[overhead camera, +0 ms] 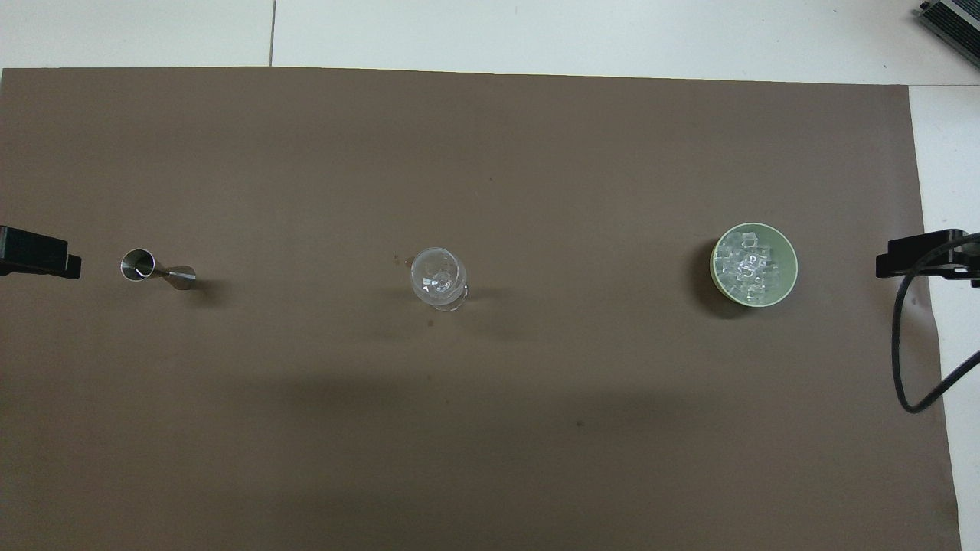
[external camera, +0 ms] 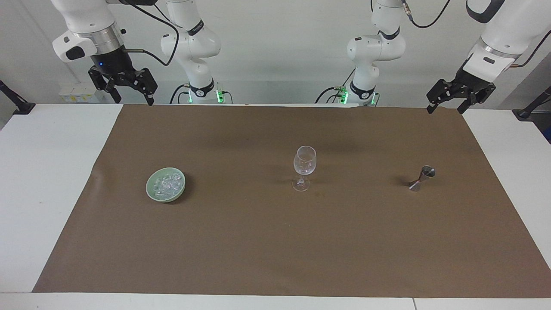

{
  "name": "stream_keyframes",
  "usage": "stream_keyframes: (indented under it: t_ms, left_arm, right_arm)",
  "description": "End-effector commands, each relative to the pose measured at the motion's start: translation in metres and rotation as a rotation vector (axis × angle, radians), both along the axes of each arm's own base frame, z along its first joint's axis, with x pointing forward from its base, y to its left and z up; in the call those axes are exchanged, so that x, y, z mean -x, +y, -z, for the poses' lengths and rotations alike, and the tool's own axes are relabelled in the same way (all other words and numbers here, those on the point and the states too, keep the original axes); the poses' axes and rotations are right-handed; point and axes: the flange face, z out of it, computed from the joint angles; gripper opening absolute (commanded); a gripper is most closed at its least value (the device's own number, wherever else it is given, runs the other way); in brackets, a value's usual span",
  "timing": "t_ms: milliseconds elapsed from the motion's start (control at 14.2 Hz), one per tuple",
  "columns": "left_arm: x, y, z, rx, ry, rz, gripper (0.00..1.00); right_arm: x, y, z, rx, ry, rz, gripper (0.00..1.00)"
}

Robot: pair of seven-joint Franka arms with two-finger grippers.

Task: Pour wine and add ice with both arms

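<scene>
Right gripper [external camera: 131, 92]: black, two-fingered, matte, mounted below a silver wrist ring on a white glossy arm; raised over the robots' edge of the brown mat [external camera: 275, 241] at the right arm's end; fingers spread apart, nothing between them. Tip only visible from overhead [overhead camera: 915, 256], with a black cable looping beneath.

Left gripper [external camera: 445, 103]: same black linkage build, raised over the mat's corner at the left arm's end; fingers spread apart, empty. Flat black tip alone visible from overhead [overhead camera: 34, 252].

Ice [external camera: 168, 184]: small clear, glinting angular chunks heaped in a shallow round pale-green bowl [external camera: 156, 194], smooth-glazed. Located below and forward of the right gripper, well apart from it, resting on the mat.

Wine glass [external camera: 304, 167]: clear, stemmed, rounded bowl on a circular foot, upright near the mat's middle, between the two grippers and well apart from both.

Jigger [external camera: 422, 178]: polished metal, hourglass shape of two joined cones, standing upright. Located forward of the left gripper, apart from it.

Mat: matte brown sheet, flat, rectangular, covering most of the white table [external camera: 38, 172].
</scene>
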Motion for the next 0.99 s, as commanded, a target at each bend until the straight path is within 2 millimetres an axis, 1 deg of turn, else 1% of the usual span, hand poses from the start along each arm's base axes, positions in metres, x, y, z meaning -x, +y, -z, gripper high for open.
stream_keyframes:
  t_ms: [0,141,281,422,493,563,704,915]
  left_arm:
    - [0.011,0.003,-0.003,0.005,0.025,-0.048,1.0]
    - [0.013,0.003,-0.004,0.007,0.043,-0.134,1.0]
    - [0.015,0.014,-0.003,0.009,0.059,-0.18,1.0]
    - [0.016,0.021,-0.003,0.036,0.065,-0.211,1.0]
    - [0.016,0.031,-0.001,0.056,0.069,-0.26,1.0]
    - [0.016,0.035,-0.001,0.069,0.069,-0.293,1.0]
    - [0.018,0.05,0.0,0.085,0.071,-0.332,1.0]
    - [0.019,0.083,0.006,0.156,0.09,-0.411,1.0]
  right_arm:
    - [0.006,0.0,-0.001,-0.013,0.004,-0.031,1.0]
    - [0.005,0.0,-0.002,-0.009,-0.007,-0.032,1.0]
    - [0.0,0.009,-0.003,0.002,-0.031,-0.047,1.0]
    - [-0.005,0.01,-0.006,0.005,-0.049,-0.048,1.0]
    - [-0.007,0.011,-0.008,0.003,-0.065,-0.048,1.0]
    - [-0.009,0.011,-0.008,0.004,-0.075,-0.048,1.0]
    - [-0.009,0.011,-0.008,-0.002,-0.079,-0.045,1.0]
    - [-0.01,0.011,-0.008,-0.005,-0.08,-0.042,1.0]
